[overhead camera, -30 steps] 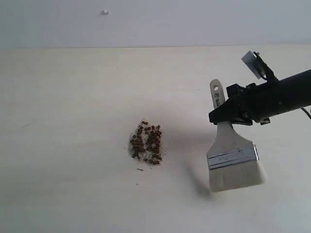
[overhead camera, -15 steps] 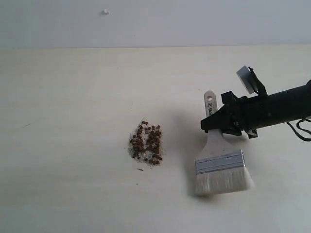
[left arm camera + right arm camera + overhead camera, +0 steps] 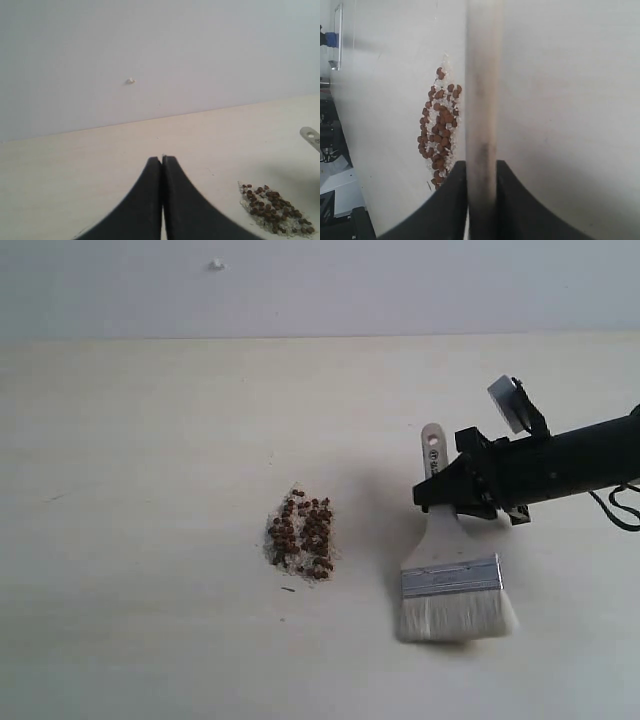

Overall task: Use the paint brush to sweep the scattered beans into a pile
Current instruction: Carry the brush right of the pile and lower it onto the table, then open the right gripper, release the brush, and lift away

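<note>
Paint brush (image 3: 450,578) is held by its handle in R gripper (image 3: 452,496), jaws easing open. Bristles are set on bench (image 3: 140,500), to the right of the pile (image 3: 302,538) and apart from it. Beans (image 3: 439,131) are seen heaped there w/ whitish crumbs (image 3: 451,85). L gripper (image 3: 161,161) is pressed closed, nothing btwn jaws.

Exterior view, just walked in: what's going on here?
The right gripper loosely holds the paint brush by the handle, brush head down at the table, off to the right of the pile and not touching it. The beans sit gathered in one compact heap with whitish crumbs mixed in. The left gripper is shut and holds nothing.
</note>
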`<state>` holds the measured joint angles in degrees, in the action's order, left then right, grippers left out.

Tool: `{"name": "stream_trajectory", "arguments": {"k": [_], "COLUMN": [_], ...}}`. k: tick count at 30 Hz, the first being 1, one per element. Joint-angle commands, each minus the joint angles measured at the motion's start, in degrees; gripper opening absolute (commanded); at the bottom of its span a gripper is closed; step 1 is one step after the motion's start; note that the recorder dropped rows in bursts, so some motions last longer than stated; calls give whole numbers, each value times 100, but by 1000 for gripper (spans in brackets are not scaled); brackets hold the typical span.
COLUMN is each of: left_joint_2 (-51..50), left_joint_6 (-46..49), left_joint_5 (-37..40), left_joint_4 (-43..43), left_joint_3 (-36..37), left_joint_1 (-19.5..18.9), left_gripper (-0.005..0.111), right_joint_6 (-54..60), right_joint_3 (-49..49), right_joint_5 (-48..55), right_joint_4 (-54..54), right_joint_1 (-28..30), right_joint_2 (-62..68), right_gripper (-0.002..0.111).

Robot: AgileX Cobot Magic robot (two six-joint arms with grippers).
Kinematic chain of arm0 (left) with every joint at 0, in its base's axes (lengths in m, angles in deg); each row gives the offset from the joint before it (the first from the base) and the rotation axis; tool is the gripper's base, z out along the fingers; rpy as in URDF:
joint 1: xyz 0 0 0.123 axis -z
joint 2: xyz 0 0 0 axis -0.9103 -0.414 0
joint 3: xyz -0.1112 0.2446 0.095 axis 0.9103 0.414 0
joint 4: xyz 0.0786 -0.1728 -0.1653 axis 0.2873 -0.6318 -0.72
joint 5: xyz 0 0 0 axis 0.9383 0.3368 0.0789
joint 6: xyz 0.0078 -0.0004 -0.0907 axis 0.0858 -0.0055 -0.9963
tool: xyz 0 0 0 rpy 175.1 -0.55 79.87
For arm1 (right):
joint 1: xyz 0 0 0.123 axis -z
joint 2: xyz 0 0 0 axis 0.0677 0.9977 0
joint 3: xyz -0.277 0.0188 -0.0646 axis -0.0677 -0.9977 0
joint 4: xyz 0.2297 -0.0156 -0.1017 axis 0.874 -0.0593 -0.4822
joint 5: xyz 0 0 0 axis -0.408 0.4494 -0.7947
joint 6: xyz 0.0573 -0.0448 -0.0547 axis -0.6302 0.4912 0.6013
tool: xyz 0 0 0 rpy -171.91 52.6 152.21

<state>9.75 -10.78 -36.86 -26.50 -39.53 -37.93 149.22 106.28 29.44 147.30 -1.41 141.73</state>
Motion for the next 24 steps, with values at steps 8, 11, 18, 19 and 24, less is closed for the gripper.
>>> {"name": "stream_trajectory", "arguments": {"k": [8, 11, 18, 19, 24], "left_joint_2": [33, 33, 33, 33, 33], "left_joint_6": [25, 25, 25, 25, 25], "left_joint_5": [9, 9, 9, 9, 9], "left_joint_4": [24, 24, 24, 24, 24], "left_joint_3": [18, 18, 18, 18, 18], "left_joint_1": [30, 30, 30, 30, 30], "left_gripper": [0, 0, 0, 0, 0], "right_joint_6": [204, 308, 296, 296, 372], "right_joint_3": [32, 32, 32, 32, 5], "right_joint_5": [-18, -360, -1264, -1319, -1360], "right_joint_4": [31, 0, -230, -230, -201], "right_joint_1": [20, 20, 20, 20, 20], "right_joint_2": [-430, -730, -1367, -1435, -2031], "right_gripper": [53, 54, 54, 54, 44]}}
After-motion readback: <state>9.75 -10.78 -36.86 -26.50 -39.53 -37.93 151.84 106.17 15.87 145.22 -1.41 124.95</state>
